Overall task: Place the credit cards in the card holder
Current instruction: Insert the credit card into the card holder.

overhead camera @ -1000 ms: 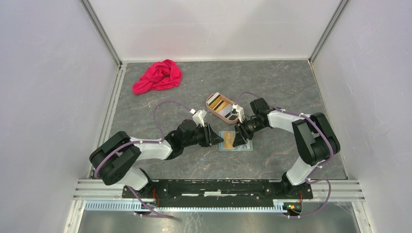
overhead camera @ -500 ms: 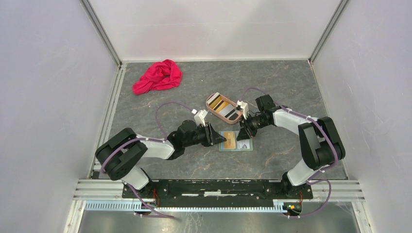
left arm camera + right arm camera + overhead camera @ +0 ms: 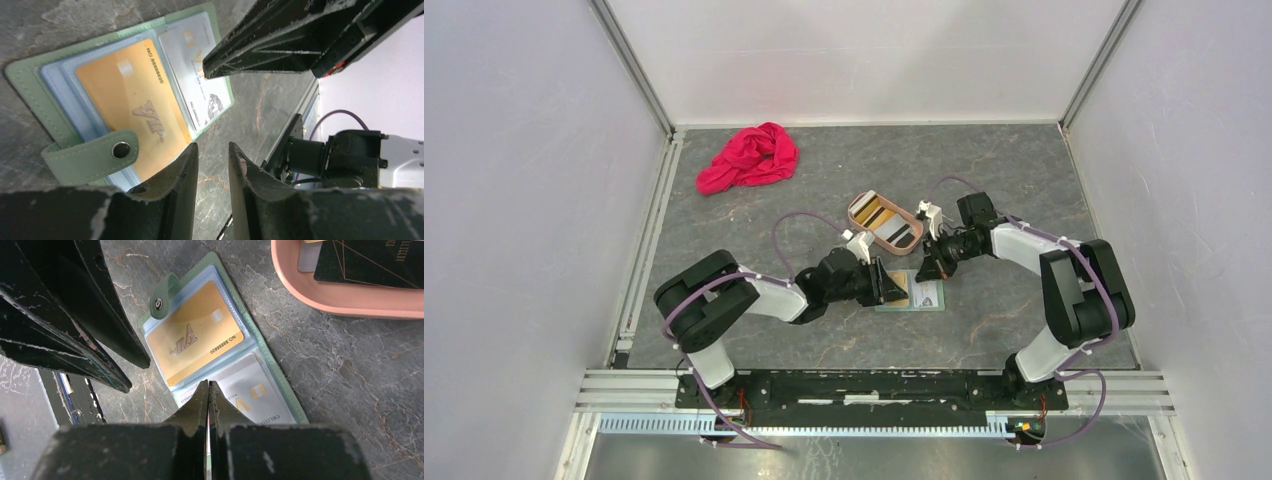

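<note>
A pinkish oval tray (image 3: 852, 211) sits on the grey marbled table (image 3: 1004, 165), just beside the right gripper (image 3: 924, 275), on the far side of its tips. A crumpled red cloth (image 3: 749, 157) lies well apart from the left gripper (image 3: 894, 288), far beyond it and to its left.

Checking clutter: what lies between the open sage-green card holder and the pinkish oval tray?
Only bare grey marbled tabletop between card holder and tray, per the right wrist view.

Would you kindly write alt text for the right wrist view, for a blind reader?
The card holder lies open, a gold card in one pocket and a grey card in the other. The right gripper, shut, sits over the grey card; the left gripper is beside the holder, with a pink tray behind.
</note>
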